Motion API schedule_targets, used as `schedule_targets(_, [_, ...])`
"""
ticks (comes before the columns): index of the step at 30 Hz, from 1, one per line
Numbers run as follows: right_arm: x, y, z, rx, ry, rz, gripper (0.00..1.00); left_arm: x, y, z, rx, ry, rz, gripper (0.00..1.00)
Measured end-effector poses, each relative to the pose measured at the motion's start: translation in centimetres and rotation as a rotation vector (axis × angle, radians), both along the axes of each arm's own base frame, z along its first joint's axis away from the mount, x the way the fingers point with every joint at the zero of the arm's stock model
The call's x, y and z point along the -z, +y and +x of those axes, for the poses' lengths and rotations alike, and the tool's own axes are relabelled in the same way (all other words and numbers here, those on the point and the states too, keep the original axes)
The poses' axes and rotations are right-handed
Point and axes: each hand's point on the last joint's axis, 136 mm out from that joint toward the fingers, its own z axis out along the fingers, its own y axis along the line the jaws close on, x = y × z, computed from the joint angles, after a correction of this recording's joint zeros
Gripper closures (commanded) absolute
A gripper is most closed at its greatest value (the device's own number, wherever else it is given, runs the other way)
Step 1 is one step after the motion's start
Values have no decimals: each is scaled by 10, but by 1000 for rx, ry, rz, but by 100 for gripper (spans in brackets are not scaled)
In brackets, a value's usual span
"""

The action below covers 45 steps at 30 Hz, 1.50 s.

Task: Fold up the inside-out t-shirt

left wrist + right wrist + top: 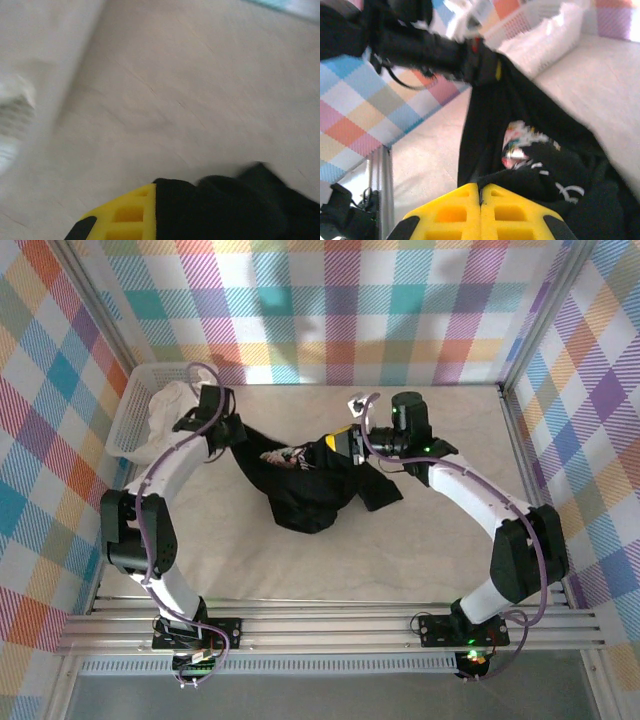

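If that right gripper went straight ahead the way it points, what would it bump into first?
The black t-shirt, already bunched right at the right gripper tips. What lies behind the cloth is hard to judge.

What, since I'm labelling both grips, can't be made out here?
- Left wrist view: blurred; the t-shirt covers half the left claw.
- Right wrist view: folds break up the lettering; the frame edge crops the right claw.
- Top view: lettering too small to read.
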Motion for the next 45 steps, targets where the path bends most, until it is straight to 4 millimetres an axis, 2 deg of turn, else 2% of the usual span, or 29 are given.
schedule_targets(3, [-18,-4,-4,-43,-41,31,100,33,-15,-17,19,51,-38,100])
schedule_targets(4, [-23,-9,-5,-46,-54,37,100,48,-15,-25,15,80,-44,95])
schedule_targets(7, [-36,-28,-3,-32,-103,42,100,90,-12,-53,-2,170,-65,48])
schedule_targets(8, [-39,-33,-1,-26,-116,41,100,99,-13,-62,-1,184,-78,38])
schedule_targets(9, [-41,-36,0,-24,-123,40,100,102,-16,-71,3,185,-90,32])
schedule_targets(11, [-39,-37,0,-30,-130,33,100,92,-32,-89,51,148,-118,23])
schedule_targets(13, [-35,-37,-2,-41,-125,21,100,60,-61,-99,153,48,-163,19])
schedule_targets(15, [-31,-37,-4,-48,-119,10,100,14,-100,-104,292,-91,-240,18])
schedule_targets(17, [-28,-37,-4,-53,-117,2,100,-18,-133,-106,413,-184,-304,18])
schedule_targets(18, [-28,-36,-4,-57,-116,-1,100,-28,-148,-105,467,-207,-325,19])
schedule_targets(19, [-27,-36,-4,-60,-117,-2,100,-31,-159,-103,503,-211,-335,22])
schedule_targets(20, [-27,-36,-3,-63,-117,-2,100,-33,-172,-97,540,-208,-343,29])
schedule_targets(22, [-28,-35,-3,-69,-117,0,100,-26,-193,-83,589,-190,-350,51])
schedule_targets(23, [-28,-35,-4,-69,-115,-1,100,-17,-202,-76,607,-168,-352,68])
schedule_targets(24, [-29,-35,-4,-68,-110,-4,100,-8,-208,-68,614,-145,-350,92])
schedule_targets(25, [-31,-36,-3,-64,-108,-6,100,0,-211,-63,612,-125,-347,100])
schedule_targets(27, [-41,-41,2,-34,-116,-6,100,16,-209,-52,586,-94,-336,100])
schedule_targets(29, [-59,-52,7,15,-124,17,100,23,-191,-45,505,-70,-339,100])
schedule_targets(31, [-88,-71,11,86,-147,63,100,20,-159,-32,385,-80,-356,100])
schedule_targets(33, [-129,-86,12,146,-201,124,100,17,-115,-26,239,-100,-358,100])
schedule_targets(36, [-185,-93,0,163,-301,222,100,9,-70,-32,79,-154,-353,100])
schedule_targets(38, [-204,-92,-9,147,-332,259,100,7,-62,-48,39,-187,-366,97])
schedule_targets(41, [-202,-87,-9,121,-317,270,100,22,-63,-78,45,-200,-384,77])
schedule_targets(42, [-195,-85,-5,112,-298,264,100,34,-66,-89,62,-180,-382,68])
schedule_targets(45, [-163,-76,12,66,-230,232,100,70,-77,-116,137,-86,-337,50])
